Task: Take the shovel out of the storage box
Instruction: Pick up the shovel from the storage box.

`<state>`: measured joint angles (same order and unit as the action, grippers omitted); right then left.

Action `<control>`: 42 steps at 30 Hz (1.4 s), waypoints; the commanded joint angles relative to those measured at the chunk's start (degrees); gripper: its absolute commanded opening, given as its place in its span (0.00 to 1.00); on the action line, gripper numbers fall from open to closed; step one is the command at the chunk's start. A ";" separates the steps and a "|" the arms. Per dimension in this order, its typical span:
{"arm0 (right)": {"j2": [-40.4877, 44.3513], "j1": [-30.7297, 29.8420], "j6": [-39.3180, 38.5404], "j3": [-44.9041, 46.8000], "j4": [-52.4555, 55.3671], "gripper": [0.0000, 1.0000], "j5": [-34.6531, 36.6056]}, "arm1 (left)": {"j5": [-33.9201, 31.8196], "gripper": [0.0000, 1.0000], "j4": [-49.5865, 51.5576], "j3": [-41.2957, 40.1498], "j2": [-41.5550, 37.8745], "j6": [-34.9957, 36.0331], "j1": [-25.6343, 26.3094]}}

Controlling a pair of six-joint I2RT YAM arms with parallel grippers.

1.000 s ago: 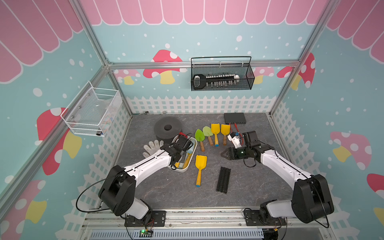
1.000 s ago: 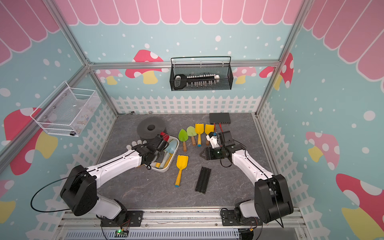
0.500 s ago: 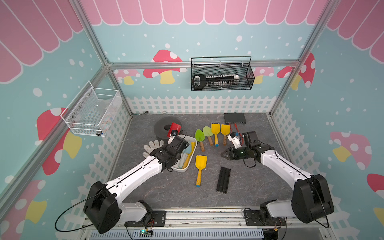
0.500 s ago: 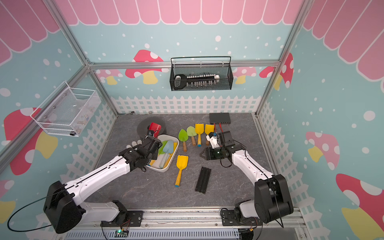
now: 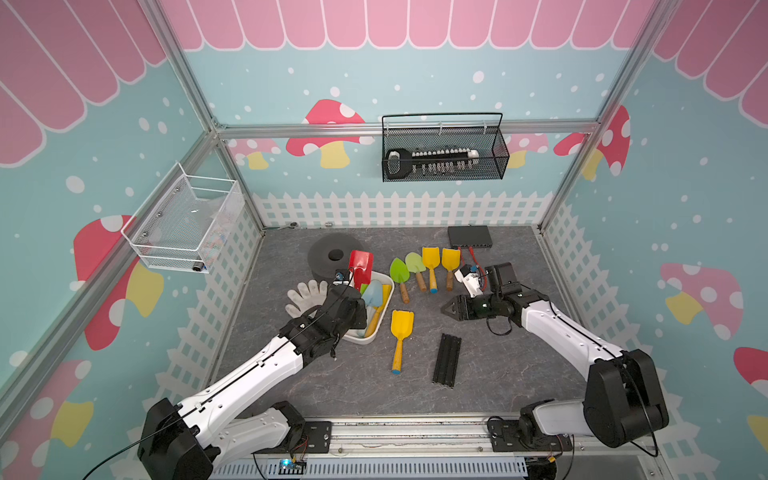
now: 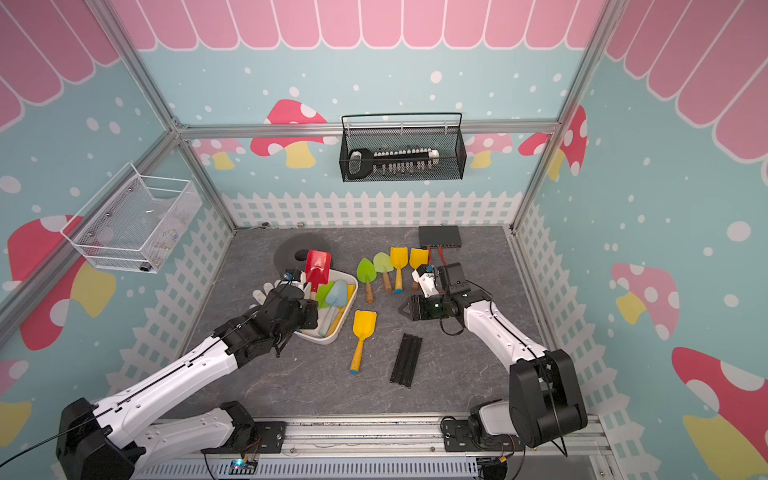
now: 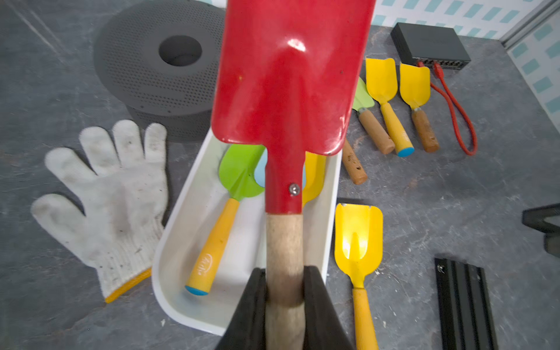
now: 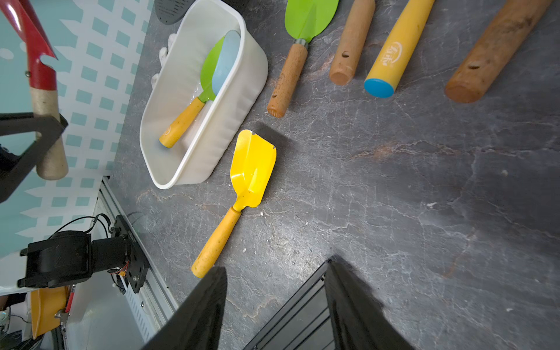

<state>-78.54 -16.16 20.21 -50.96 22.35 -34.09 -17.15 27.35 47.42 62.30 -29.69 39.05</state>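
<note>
A red shovel [image 5: 360, 262] [image 6: 318, 264] [image 7: 288, 75] with a wooden handle hangs in the air over the white storage box [image 5: 370, 338] [image 6: 328, 338] [image 7: 181, 212] [image 8: 230, 121]. My left gripper [image 5: 352, 293] [image 7: 285, 272] is shut on that handle, blade pointing away from the wrist. In the right wrist view the handle's end [image 8: 50, 163] hangs free, clear of the box. A green shovel [image 7: 239, 172], a pale blue one and a yellow one lie in the box. My right gripper [image 5: 444, 311] [image 6: 402, 309] [image 8: 275, 272] hovers open and empty, to the box's right.
On the table lie a yellow shovel [image 5: 401, 328], a black rail [image 5: 447, 359], a row of green and yellow shovels [image 5: 419, 266], a white glove [image 5: 305, 293], a grey perforated disc [image 5: 332, 253] and a black switch [image 5: 468, 237]. Two wire baskets [image 5: 442, 151] [image 5: 183, 224] hang on the walls.
My left gripper has risen from inside the box, carrying the red shovel up and clear of it. The right arm has not moved.
</note>
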 commanded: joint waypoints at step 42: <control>4.89 6.02 5.11 3.84 -0.95 0.60 3.15 | 13.20 0.00 -23.71 -1.95 23.13 -24.90 19.14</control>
<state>-74.96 -10.59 24.73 -47.77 22.26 -30.55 -5.34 8.69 44.53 84.66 -52.42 57.93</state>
